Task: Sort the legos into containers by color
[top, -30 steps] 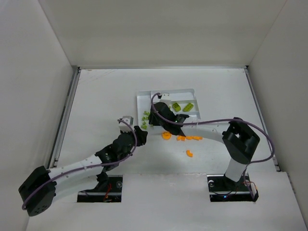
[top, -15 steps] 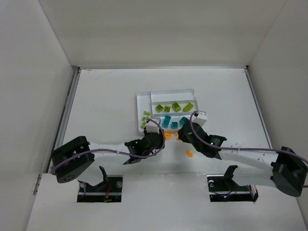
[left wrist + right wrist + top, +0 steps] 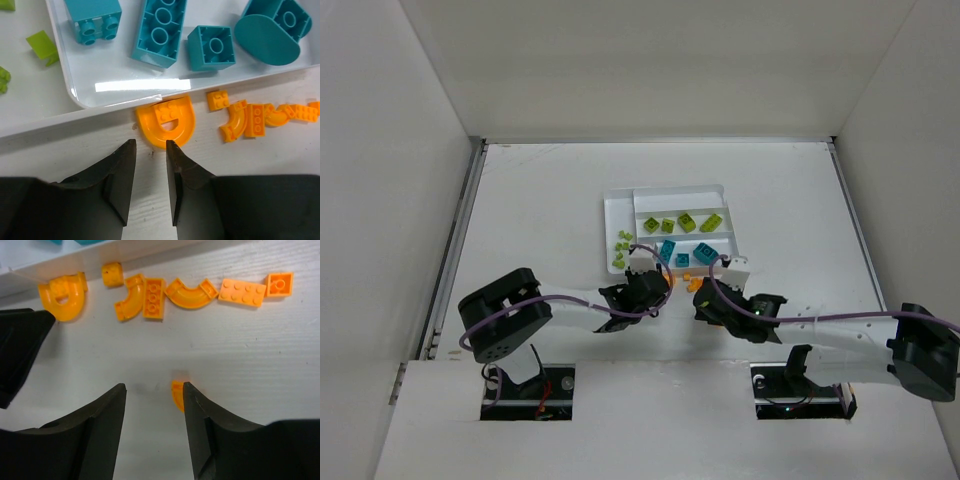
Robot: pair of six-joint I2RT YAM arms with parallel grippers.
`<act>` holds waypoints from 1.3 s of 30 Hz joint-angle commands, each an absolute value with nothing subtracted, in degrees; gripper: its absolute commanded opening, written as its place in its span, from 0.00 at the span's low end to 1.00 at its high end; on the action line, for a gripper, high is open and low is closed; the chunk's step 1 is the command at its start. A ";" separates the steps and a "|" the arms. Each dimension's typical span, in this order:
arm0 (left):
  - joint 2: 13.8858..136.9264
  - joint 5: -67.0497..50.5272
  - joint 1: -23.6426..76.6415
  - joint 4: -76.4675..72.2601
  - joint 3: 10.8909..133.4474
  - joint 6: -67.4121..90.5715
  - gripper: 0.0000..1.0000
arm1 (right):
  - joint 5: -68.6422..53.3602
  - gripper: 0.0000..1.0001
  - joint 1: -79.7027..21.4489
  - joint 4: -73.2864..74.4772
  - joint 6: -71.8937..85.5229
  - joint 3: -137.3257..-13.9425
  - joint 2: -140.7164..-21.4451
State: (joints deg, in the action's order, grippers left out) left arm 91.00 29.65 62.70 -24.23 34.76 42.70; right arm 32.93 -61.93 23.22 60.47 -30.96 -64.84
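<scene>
Though half behind the right end effector (image 3: 154, 390), one orange lego (image 3: 177, 393).

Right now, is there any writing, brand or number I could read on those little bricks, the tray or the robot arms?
No text can be read anywhere.
Studs on the teal bricks and orange bricks show no legible lettering; the tray, left gripper and right gripper bear no label.

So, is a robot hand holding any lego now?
No, nothing is held. The left hand and the right hand are both open and empty.
</scene>
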 commanded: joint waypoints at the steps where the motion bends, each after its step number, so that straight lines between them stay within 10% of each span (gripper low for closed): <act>1: 91.32 31.72 62.01 -23.73 36.91 44.65 0.27 | 34.54 0.56 -64.02 27.33 63.89 -30.41 -63.55; 28: 93.09 30.24 60.95 -26.46 33.84 45.70 0.00 | 31.38 0.59 -62.88 24.70 58.01 -33.13 -70.22; 39: 76.48 29.09 60.60 -23.65 28.30 44.39 0.00 | 27.33 0.30 -63.59 22.50 56.78 -33.05 -73.74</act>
